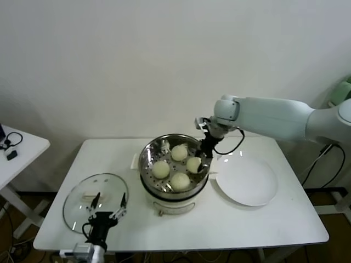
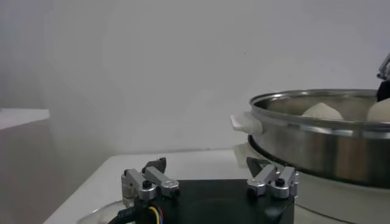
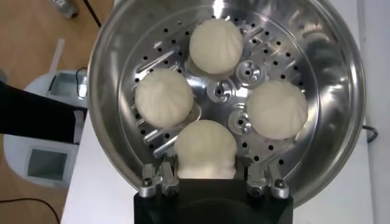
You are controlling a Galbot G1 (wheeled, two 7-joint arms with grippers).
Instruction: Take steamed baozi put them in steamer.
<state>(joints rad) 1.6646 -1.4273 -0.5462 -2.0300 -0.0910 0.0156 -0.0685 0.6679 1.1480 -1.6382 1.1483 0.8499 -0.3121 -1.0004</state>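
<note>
Robot test room staged as a kitchen: a white table (image 1: 274,219) against a bare white wall (image 1: 137,66), bearing a steamer (image 1: 164,189), white plate (image 1: 247,183) and glass lid (image 1: 82,192).

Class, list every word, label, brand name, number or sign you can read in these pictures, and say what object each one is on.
None can be read.
Shiny stainless-steel steamer pot on its white base: no legible marking.
Flat white round plate: blank.
Round glass lid: no text.
Four creamy white steamed buns: unmarked.
</note>
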